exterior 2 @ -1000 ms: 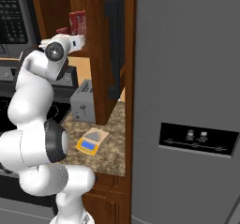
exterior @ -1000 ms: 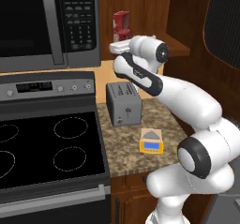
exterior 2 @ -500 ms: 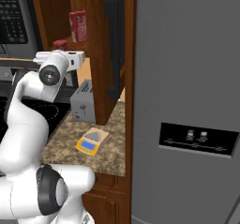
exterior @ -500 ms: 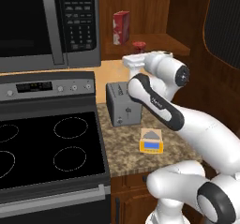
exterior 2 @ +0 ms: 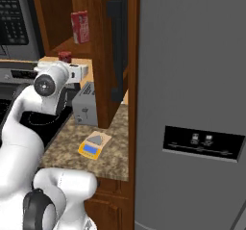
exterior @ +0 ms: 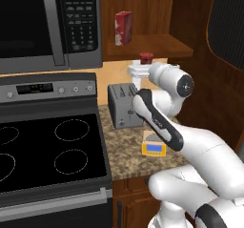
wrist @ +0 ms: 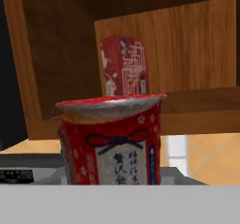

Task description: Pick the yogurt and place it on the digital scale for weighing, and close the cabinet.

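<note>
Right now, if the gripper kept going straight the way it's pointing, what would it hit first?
The gripper is shut on the yogurt. Straight ahead in the hand view stands the red carton on the cabinet shelf, so probably that or the shelf edge first, though depth is unclear.

My white Franka arm with dark joints [exterior: 162,127] rises from the lower right of the left base view, folds at a bulky elbow near the bottom edge, and runs up and left along a forearm edged with a dark strip. The wrist, marked by a round dark cap [exterior: 185,85], sits right of centre in the upper half; from it the white hand reaches left to the two-finger gripper [exterior: 143,65], closed on the small dark red cylindrical cup [exterior: 146,57], which stands above the hand. In the right base view the arm climbs the left side, the round wrist cap [exterior 2: 46,84] facing the camera and the hand pointing right.
</note>
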